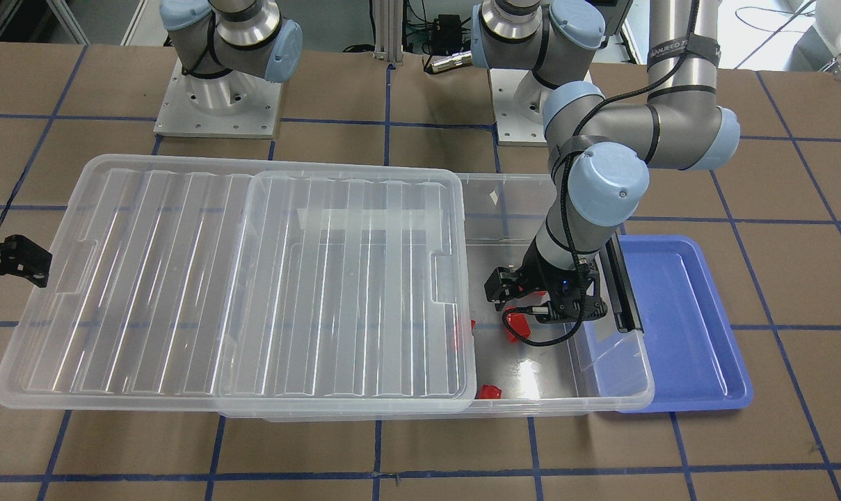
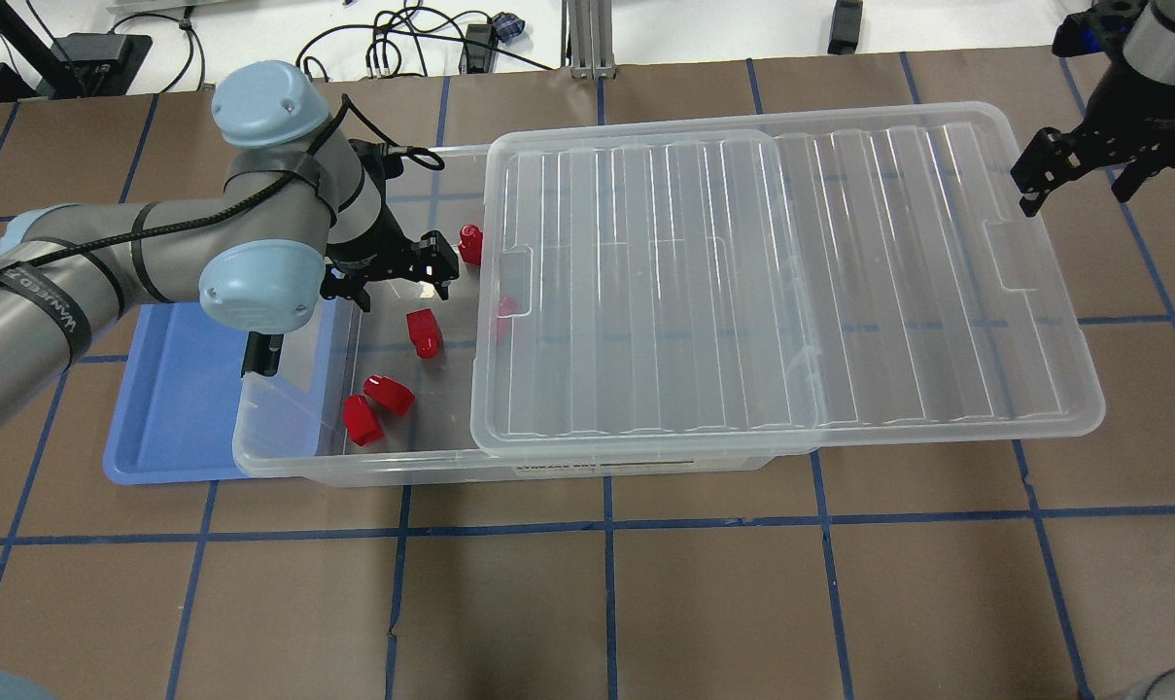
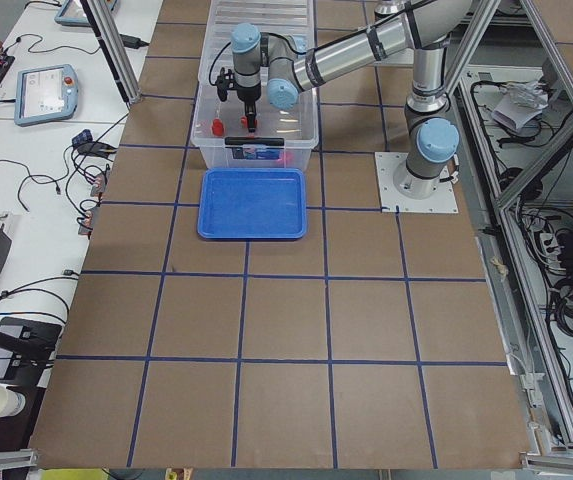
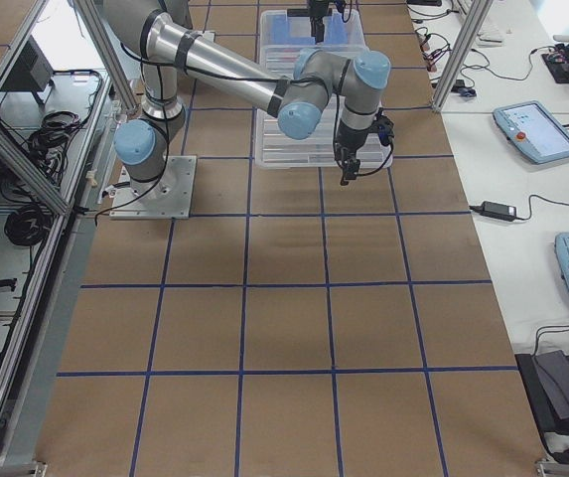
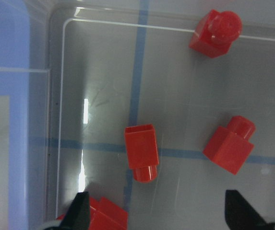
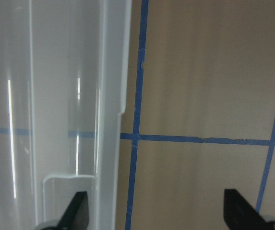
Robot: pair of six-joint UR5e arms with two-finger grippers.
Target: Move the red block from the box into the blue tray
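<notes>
Seen from over the robot's shoulders, a clear plastic box [image 2: 286,459] lies across a brown table [image 2: 645,603]. Its lid [image 2: 743,282] is slid to the right, leaving the left end uncovered. The left gripper [image 2: 399,282] hangs inside that uncovered end, fingers spread wide and holding nothing. The red block [image 2: 423,332] lies on its side on the box floor, just to the near side of the gripper, untouched; the wrist camera shows it lined up with the gap between the fingertips [image 5: 81,211]. Four other red blocks [image 2: 390,394] lie scattered around it. The blue tray [image 2: 174,389] sits at the box's left end, partly overlapped by it. The right gripper [image 2: 1083,180] hovers at the lid's far right corner, fingers spread, holding nothing.
</notes>
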